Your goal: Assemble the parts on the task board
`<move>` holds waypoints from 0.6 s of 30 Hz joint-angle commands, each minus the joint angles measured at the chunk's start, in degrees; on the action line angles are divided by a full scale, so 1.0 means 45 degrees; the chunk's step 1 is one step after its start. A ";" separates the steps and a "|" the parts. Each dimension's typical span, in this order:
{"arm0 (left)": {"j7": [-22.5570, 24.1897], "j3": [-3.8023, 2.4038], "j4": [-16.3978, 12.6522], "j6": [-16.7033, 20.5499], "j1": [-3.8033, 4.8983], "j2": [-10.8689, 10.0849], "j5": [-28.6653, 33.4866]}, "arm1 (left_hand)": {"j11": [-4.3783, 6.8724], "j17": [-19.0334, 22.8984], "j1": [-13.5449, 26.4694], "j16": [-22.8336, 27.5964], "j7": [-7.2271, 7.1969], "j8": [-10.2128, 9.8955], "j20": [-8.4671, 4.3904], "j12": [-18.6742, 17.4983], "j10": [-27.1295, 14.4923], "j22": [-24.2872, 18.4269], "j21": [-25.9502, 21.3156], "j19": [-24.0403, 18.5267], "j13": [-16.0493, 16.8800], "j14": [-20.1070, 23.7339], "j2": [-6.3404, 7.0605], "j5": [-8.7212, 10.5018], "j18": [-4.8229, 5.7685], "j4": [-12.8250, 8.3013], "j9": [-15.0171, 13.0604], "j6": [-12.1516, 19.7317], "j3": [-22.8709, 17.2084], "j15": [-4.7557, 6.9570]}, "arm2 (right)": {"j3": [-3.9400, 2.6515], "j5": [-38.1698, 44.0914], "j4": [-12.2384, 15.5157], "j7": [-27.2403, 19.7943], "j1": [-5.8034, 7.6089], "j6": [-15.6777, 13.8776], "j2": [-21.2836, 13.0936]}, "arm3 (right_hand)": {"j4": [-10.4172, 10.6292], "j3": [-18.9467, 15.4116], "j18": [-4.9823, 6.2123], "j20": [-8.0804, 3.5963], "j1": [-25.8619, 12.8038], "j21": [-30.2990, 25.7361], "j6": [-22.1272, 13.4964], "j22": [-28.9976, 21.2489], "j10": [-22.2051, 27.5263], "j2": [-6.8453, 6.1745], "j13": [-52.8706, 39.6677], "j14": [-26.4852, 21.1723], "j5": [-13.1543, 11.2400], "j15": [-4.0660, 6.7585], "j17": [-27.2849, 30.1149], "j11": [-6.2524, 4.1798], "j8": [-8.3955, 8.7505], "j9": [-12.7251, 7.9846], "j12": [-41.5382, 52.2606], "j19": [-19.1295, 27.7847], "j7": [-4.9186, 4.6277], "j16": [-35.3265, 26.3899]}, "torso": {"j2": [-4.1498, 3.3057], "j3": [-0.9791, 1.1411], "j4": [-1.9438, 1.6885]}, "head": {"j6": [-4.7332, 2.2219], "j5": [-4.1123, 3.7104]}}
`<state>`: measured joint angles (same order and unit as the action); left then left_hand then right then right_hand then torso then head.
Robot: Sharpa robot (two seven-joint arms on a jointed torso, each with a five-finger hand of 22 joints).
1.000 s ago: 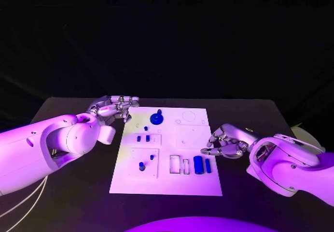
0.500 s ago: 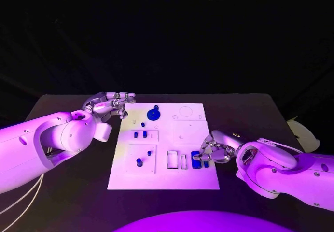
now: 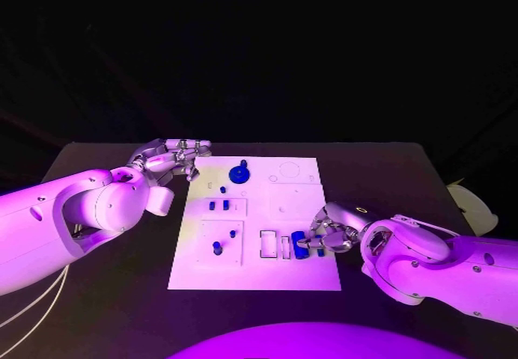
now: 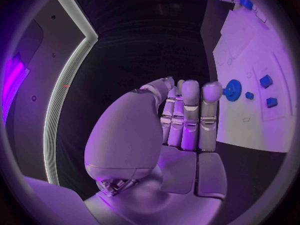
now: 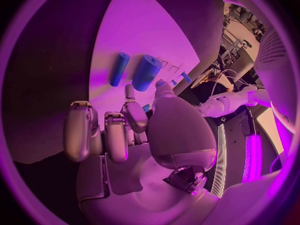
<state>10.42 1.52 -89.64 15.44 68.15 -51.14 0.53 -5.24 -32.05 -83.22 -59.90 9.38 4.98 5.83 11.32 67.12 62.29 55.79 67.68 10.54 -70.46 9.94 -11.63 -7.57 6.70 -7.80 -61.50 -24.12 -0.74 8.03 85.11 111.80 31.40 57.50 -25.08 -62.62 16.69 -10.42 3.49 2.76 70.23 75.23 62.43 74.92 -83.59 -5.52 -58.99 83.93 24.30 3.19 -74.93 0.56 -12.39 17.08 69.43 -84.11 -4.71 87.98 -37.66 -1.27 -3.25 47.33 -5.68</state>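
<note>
the white task board [image 3: 259,269] lies mid-table, the right hand [image 3: 329,232], fingers curled with nothing clearly pinched, at its right edge just right of the thick blue cylinder [image 3: 299,244], long axis near-to-far, while the left hand [image 3: 173,159] hovers curled empty at the far-left corner.

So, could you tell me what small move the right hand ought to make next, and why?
Probably close the fingers on the thick blue cylinder and lift it. The right hand sits at the task board's right edge with its fingertips at that cylinder, which lies flat beside a thinner blue cylinder, and no firm grip shows.
</note>
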 commanded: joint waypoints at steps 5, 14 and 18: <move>0.0095 -0.0008 -0.0055 -0.0293 0.0006 -0.0008 -0.0029 | 0.0016 0.0021 0.0005 0.0086 0.0026 0.0014 0.0043 0.0093 -0.0085 -0.0022 -0.0063 0.0025 0.0015 0.0115 -0.0153 -0.0010 -0.0145 0.0011 0.0020 0.0101 0.0072 -0.0018 | 0.0003 0.0558 -0.0125 0.0236 -0.0195 0.0511 0.0247 | 0.0011 0.0063 -0.0211 0.0004 0.0036 0.0070 0.0104 0.2615 -0.0204 0.0071 -0.4728 0.1186 0.0075 0.0071 -0.2567 -0.0098 -0.0112 0.0066 0.2590 -0.0455 0.0066 0.0085 | -0.0005 -0.0002 0.0005 | 0.0040 0.0037; 0.0041 -0.0008 -0.0068 -0.0327 0.0006 -0.0041 -0.0078 | 0.0022 0.0036 -0.0023 0.0092 0.0021 0.0019 0.0044 0.0111 -0.0098 -0.0036 -0.0085 0.0021 0.0026 0.0126 -0.0143 -0.0010 -0.0148 -0.0013 0.0023 0.0105 0.0082 -0.0015 | 0.0002 0.0677 -0.0294 0.0220 -0.0575 0.0575 0.0678 | 0.0020 0.0038 -0.0211 -0.0004 -0.0032 0.0074 0.0145 0.2615 -0.0214 0.0091 -0.4757 0.1188 0.0019 0.0084 -0.2581 -0.0113 -0.0135 0.0118 0.2606 -0.0454 0.0084 0.0092 | -0.0002 -0.0004 -0.0004 | 0.0087 0.0037; 0.0020 -0.0008 -0.0070 -0.0344 0.0006 -0.0046 -0.0095 | 0.0022 0.0037 -0.0025 0.0093 0.0021 0.0020 0.0044 0.0112 -0.0099 -0.0039 -0.0089 0.0019 0.0027 0.0126 -0.0143 -0.0009 -0.0149 -0.0015 0.0023 0.0105 0.0083 -0.0015 | 0.0001 0.0700 -0.0391 0.0221 -0.0677 0.0494 0.0794 | 0.0022 0.0033 -0.0210 -0.0007 -0.0056 0.0072 0.0159 0.2614 -0.0221 0.0101 -0.4771 0.1189 0.0003 0.0088 -0.2591 -0.0118 -0.0143 0.0136 0.2616 -0.0453 0.0091 0.0097 | 0.0006 -0.0007 -0.0001 | 0.0110 0.0037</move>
<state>10.34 1.52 -89.78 15.06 68.15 -51.40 0.47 -5.24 -31.93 -83.22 -59.67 9.38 4.98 5.83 11.55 67.12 62.18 55.80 67.68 10.60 -70.26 9.94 -11.63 -7.57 6.70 -7.74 -61.50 -24.12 -0.93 7.63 87.51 110.28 31.99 55.03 -24.27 -59.42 16.69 -10.42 3.49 2.76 70.21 75.32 63.14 74.91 -83.60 -5.52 -58.98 83.93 24.30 3.18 -74.92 0.55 -13.45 17.92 71.90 -84.11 -4.64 88.13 -37.67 -1.27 -3.25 47.79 -5.50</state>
